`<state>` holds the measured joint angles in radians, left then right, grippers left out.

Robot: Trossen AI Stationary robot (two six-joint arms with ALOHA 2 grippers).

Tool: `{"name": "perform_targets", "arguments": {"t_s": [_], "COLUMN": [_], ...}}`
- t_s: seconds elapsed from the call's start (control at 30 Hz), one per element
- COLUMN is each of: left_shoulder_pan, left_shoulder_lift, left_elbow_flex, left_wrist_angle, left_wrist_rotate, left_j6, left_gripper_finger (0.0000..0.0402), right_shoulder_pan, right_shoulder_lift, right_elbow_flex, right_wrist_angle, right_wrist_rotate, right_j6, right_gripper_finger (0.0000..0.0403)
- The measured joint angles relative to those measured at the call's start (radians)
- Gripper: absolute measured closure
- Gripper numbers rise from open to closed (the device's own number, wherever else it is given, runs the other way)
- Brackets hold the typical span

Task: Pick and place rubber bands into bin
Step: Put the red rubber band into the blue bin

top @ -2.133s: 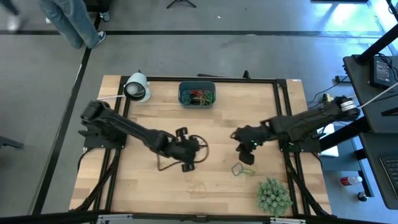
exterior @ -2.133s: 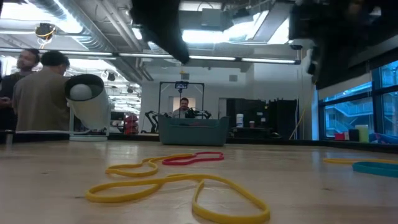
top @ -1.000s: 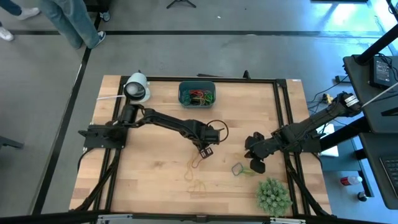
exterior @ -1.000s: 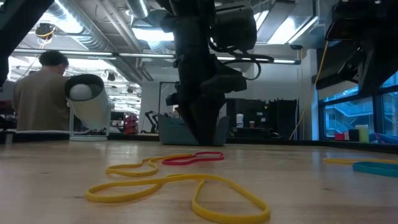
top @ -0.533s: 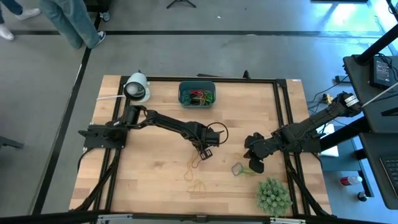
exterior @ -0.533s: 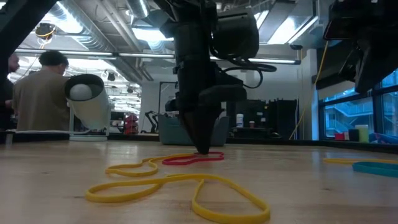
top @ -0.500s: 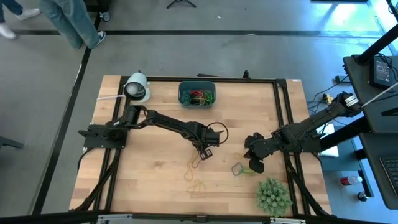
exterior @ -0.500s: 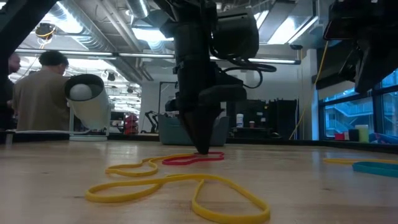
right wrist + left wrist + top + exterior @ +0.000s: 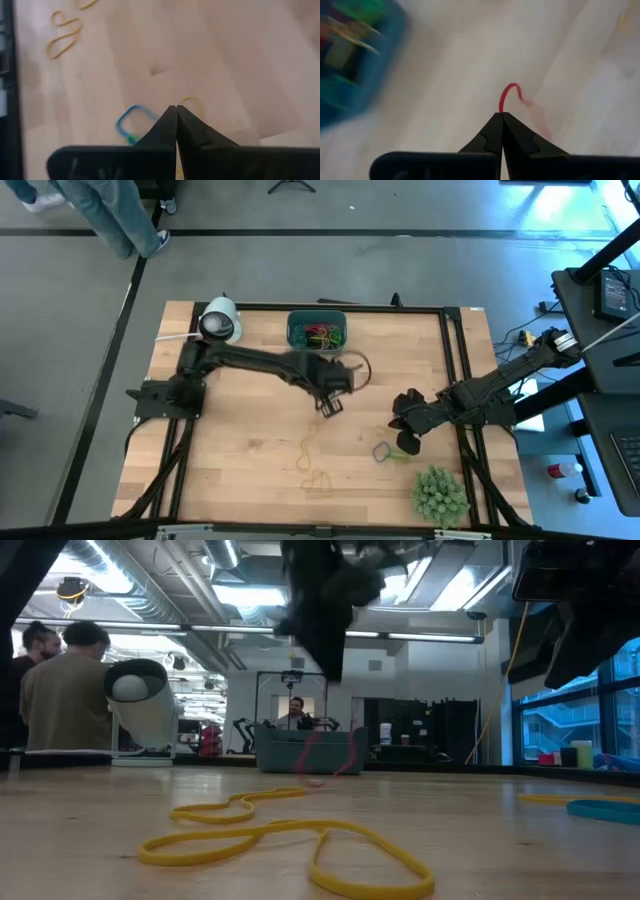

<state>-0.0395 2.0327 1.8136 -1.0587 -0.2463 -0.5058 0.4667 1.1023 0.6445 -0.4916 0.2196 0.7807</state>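
Nearest in the low view lie two yellow rubber bands: a large twisted loop point(image 9: 290, 845) at the front and a second wavy one point(image 9: 235, 804) just behind it, both flat on the wooden table point(image 9: 90, 830). Off to the side, a teal band point(image 9: 605, 809) and one more yellow strand point(image 9: 550, 799) rest on the wood near the picture's edge. Behind the yellow pair, a single red rubber band point(image 9: 325, 762) hangs blurred above the tabletop, below the left gripper point(image 9: 330, 665), which is up in the air. The left wrist view makes plain what the low view does not: the left gripper point(image 9: 501, 118) is clenched, its tips pinching the red rubber band point(image 9: 509, 94), which curls out from between them, and the teal-blue bin point(image 9: 357, 60) lies ahead with colourful bands inside. The right wrist view shows the right gripper point(image 9: 176, 111) clenched on nothing, hanging over bare wood just beside a blue band point(image 9: 134, 120) and a small yellow one point(image 9: 192, 102), with two more yellow loops point(image 9: 64, 37) farther off. Only the high view gives the whole layout: one bin point(image 9: 316, 332) at the table's far edge holding a tangle of bands, the left gripper point(image 9: 329, 404) in front of it, the right gripper point(image 9: 403, 442) towards the right side, a white cylinder point(image 9: 220, 321) at the far left corner and one spiky green plant point(image 9: 440, 495) near the front right. Three people point(image 9: 60, 690) stand in the room beyond.
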Motion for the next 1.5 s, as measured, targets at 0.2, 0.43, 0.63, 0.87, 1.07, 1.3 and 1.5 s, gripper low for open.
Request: {"name": "perform_targets", "arguments": {"t_s": [0.2,0.43,0.63,0.87,1.07,1.3,1.5], "left_shoulder_pan": [0.092,0.272,0.414,0.499,0.54,0.561,0.563], "left_shoulder_lift": [-0.106,-0.151,-0.101,0.022,0.15,0.242,0.25], "left_elbow_flex": [0.083,0.13,0.127,0.125,0.125,0.125,0.131], "left_wrist_angle": [-0.042,-0.032,-0.007,0.007,0.065,0.07,0.067], "left_wrist_rotate": [-0.099,-0.094,0.008,0.084,0.115,0.117,0.117], "left_j6": [0.129,0.344,0.501,0.663,0.753,0.816,0.83], "left_gripper_finger": [0.04,0.04,0.04,0.04,0.04,0.0381,0.0329], "right_shoulder_pan": [0.0,-0.02,-0.073,-0.156,-0.213,-0.242,-0.242], "right_shoulder_lift": [0.0,0.0,0.0,0.0,0.0,0.0,0.0], "right_elbow_flex": [0.0,0.0,0.0,0.0,0.0,0.0,0.0], "right_wrist_angle": [-0.021,-0.016,-0.014,-0.014,-0.013,-0.006,-0.006], "right_wrist_rotate": [0.086,0.103,0.173,0.191,0.191,0.191,0.191], "right_j6": [-0.067,-0.13,-0.069,-0.004,0.079,0.135,0.135], "right_gripper_finger": [0.0398,0.0398,0.0398,0.0398,0.0398,0.0398,0.0398]}}
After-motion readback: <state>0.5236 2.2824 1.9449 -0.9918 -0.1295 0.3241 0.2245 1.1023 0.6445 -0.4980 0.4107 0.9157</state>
